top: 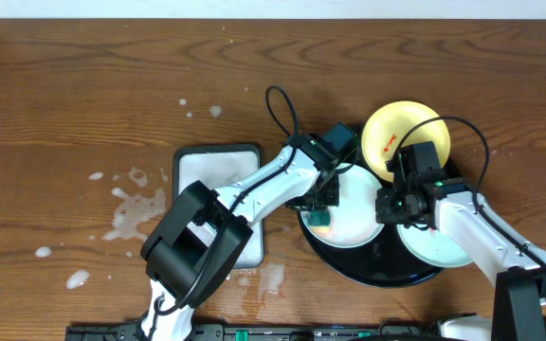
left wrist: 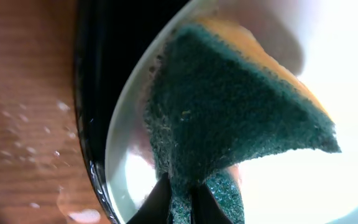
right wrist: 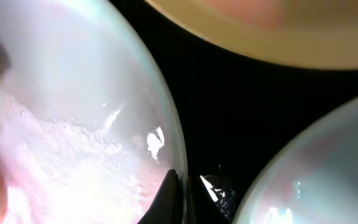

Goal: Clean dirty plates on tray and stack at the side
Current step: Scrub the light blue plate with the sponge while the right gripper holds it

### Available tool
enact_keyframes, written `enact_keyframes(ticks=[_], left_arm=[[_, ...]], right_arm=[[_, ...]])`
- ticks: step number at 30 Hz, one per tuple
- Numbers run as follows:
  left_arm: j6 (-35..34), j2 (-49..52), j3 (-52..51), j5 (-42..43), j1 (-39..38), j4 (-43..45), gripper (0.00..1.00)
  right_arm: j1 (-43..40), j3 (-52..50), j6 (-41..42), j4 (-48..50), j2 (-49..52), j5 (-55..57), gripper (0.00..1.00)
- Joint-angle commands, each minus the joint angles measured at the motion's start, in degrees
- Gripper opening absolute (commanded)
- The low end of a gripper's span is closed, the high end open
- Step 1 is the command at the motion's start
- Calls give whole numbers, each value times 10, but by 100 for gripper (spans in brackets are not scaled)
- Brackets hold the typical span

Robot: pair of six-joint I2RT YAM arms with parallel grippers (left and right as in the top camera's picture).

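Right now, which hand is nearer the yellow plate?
Right. The right hand grips the rim of the left mint plate, just beside the yellow plate. The left hand is farther off, across that mint plate, holding the sponge on it.

The far half of the bench (top: 83,66) lies open; wet patches (top: 131,213) mark the left side. The left arm (top: 263,180) stretches across the sponge tray (top: 205,161) and bars it. Over the black tray (top: 377,272) things are crowded: left tool (top: 318,213) pinching a sponge (left wrist: 229,106), right tool (top: 398,206) close beside, and yellow plate (top: 391,133), left mint plate (top: 358,227), right mint plate (top: 434,251) leave only narrow black strips between.
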Motion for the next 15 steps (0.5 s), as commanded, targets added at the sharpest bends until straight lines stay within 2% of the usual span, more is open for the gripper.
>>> enact_keyframes(ticks=[1, 5, 7, 11, 13, 15], left_arm=[[-6, 21, -17, -83, 14, 10, 7], [-6, 31, -17, -19, 4, 48, 7], [-5, 34, -17, -55, 3, 28, 8], [-11, 32, -17, -192, 5, -26, 8], [-10, 32, -17, -188, 5, -21, 7], [-4, 32, -17, -132, 3, 5, 7]], right_arm=[[4, 1, 3, -2, 1, 8, 1], [4, 1, 3, -2, 1, 8, 1], [4, 1, 3, -2, 1, 7, 1], [4, 1, 3, -2, 1, 0, 1], [4, 1, 3, -2, 1, 0, 1], [4, 1, 3, -2, 1, -1, 1]])
